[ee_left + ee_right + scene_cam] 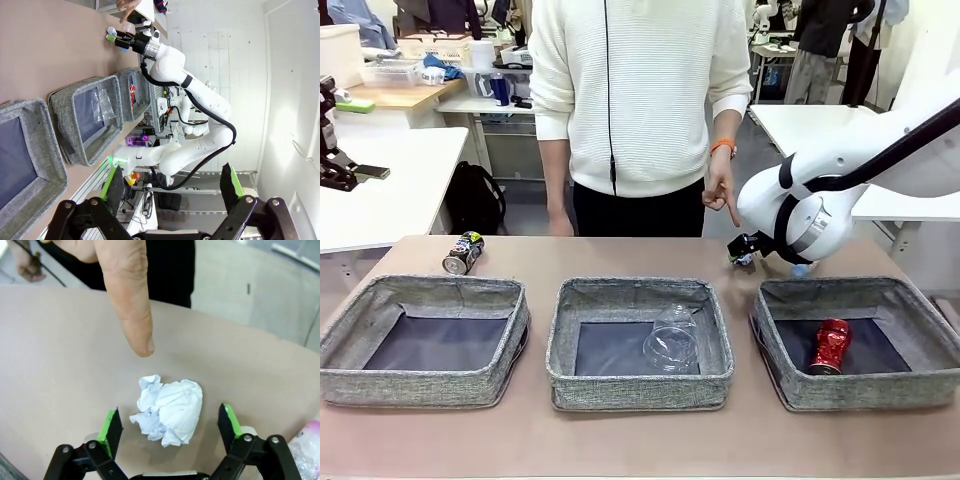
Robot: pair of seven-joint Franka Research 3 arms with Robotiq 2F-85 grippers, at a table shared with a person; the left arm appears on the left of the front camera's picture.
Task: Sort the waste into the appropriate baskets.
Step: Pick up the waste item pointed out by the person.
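The left end effector hangs off to the side of the counter, its fingers spread wide with nothing between them. At the far left of the counter, the dark printed can lies on its side just behind the left basket. The middle basket holds the clear plastic cup, tipped over towards its right wall. The right basket holds the crushed red can, lying on the dark bottom.

Behind the far left corner of that basket, the right end effector sits low over the counter. From its wrist camera its jaws stand open, one green pad on each side of the crumpled white paper wad, which rests on the counter between them; neither pad touches it. The person's hand hangs just beyond, index finger pointing down at the wad, its tip near the paper but apart from it.
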